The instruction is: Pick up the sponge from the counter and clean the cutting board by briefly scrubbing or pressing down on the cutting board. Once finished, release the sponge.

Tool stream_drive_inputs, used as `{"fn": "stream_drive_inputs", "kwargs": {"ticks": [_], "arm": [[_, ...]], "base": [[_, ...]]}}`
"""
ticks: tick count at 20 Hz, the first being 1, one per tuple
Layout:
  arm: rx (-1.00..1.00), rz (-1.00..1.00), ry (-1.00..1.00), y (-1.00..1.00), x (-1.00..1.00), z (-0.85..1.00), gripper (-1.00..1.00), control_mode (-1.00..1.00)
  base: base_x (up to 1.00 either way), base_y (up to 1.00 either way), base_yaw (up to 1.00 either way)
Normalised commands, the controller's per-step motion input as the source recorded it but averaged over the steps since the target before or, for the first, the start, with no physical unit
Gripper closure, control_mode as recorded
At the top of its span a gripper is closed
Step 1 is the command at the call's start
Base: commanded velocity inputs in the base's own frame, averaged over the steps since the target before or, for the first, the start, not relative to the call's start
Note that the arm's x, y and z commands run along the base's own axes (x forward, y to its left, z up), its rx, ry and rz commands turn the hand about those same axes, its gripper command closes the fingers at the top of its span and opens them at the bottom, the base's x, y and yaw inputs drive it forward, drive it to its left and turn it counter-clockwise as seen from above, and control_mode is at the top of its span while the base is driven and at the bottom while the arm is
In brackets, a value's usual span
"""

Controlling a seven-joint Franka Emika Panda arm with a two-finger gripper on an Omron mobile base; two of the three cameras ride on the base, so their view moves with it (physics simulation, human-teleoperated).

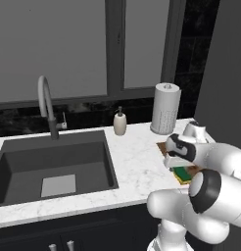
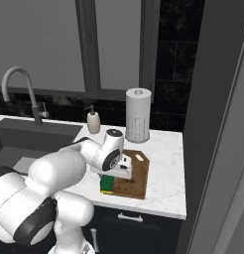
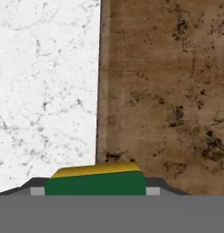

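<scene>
Here the gripper (image 2: 112, 174) is holding the sponge (image 2: 107, 184) with its fingers wide apart, pressing it onto the near left corner of the cutting board (image 2: 135, 178). The brown, mottled board lies on the white marble counter (image 2: 166, 173), right of the dark sink (image 1: 54, 162). A soap dispenser (image 1: 120, 122) and paper towel roll (image 1: 165, 109) stand by the dark backsplash beneath the window (image 1: 83, 49).

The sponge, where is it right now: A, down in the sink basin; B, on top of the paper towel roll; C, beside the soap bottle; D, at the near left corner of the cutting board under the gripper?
D: the right base view shows the sponge at the cutting board's near left corner, under the gripper.
</scene>
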Motion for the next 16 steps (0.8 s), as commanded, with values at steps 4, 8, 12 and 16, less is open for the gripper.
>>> {"fn": "stream_drive_inputs", "kwargs": {"ticks": [4, 8, 12, 16], "arm": [[0.0, 0.0, -0.01, -0.15, 0.01, -0.26, 1.0, -1.0], [0.01, 0.0, -0.01, -0.01, 0.09, -0.03, 1.0, -1.0], [0.0, 0.0, 0.0, 0.0, 0.23, 0.0, 1.0, -1.0], [0.0, 0.0, 0.0, -0.03, 0.28, 0.02, 1.0, -1.0]], "base": [[0.0, 0.0, 0.0], [0.0, 0.0, 0.0], [0.0, 0.0, 0.0], [0.0, 0.0, 0.0]]}}
